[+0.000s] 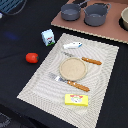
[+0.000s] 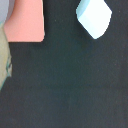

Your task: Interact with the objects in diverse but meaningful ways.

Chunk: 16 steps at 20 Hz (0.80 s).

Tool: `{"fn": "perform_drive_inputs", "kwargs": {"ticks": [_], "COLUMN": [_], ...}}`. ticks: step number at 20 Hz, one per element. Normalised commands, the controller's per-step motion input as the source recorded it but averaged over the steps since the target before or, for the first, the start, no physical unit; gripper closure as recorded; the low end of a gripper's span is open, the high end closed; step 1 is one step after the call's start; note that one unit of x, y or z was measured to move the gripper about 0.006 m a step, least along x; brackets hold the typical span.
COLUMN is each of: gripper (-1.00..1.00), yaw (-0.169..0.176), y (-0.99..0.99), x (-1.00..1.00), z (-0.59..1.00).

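Toy foods lie spread over a pale woven mat [image 1: 102, 75] on a dark table [image 1: 15, 50]. A round red tomato [image 1: 32, 58] sits off the mat at middle left of the exterior view; a white-and-green milk carton [image 1: 48, 37] stands upright above it, just off the mat's upper left corner. A slim white-and-blue fish [image 1: 73, 45] lies near the mat's upper edge, and a flat yellow box [image 1: 76, 100] lies at lower centre. Between them are a round tan plate [image 1: 73, 68] and orange-handled cutlery [image 1: 77, 85].

All look like light, hard toys. The tomato seems likely to roll, so pinch it across its middle. The carton would take a grip across two opposite flat sides; the box and fish are low and better pinched across their narrow width.

The gripper holds nothing, but its opening cannot be told from either view. The wrist view shows dark cloth, a pink block [image 2: 25, 20] and a white block [image 2: 94, 17], neither identifiable.
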Motion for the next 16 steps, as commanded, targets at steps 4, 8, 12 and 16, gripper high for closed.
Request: {"fn": "perform_drive_inputs", "kwargs": {"ticks": [4, 8, 12, 16], "gripper": [-1.0, -1.0, -1.0, -1.0], "yaw": [-0.043, -0.12, -0.128, -0.048], "y": [-0.05, -0.22, -0.38, -0.2], "x": [0.06, 0.19, 0.05, -0.02], "z": [-0.21, -0.5, -0.62, -0.51]}}
